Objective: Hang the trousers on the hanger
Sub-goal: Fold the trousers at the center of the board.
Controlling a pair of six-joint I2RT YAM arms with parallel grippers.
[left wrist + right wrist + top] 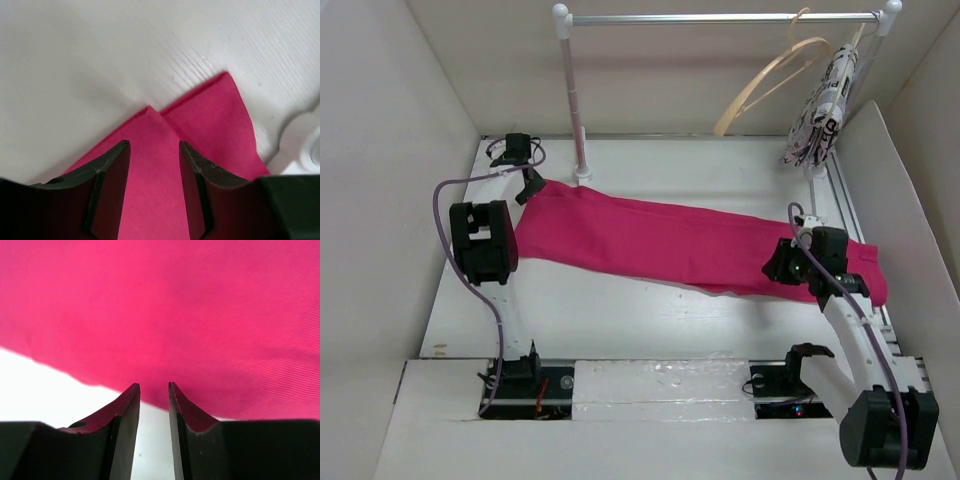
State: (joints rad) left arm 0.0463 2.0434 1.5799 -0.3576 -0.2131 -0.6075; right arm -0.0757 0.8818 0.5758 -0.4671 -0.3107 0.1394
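The right gripper (154, 387) stood narrowly parted at the near edge of the trousers (680, 240), perhaps touching cloth. The left gripper (154, 145) gaped wider over the leg ends. The trousers lay flat, well apart from the hanger (760, 85) on its rail (720, 18). Grasping seemed in hand; next, both must pinch cloth.

Left arm (485, 240) stretched forward, left gripper (152, 145) parted wide, right arm (855, 330) angled leftward, right gripper (154, 386) narrowly parted.
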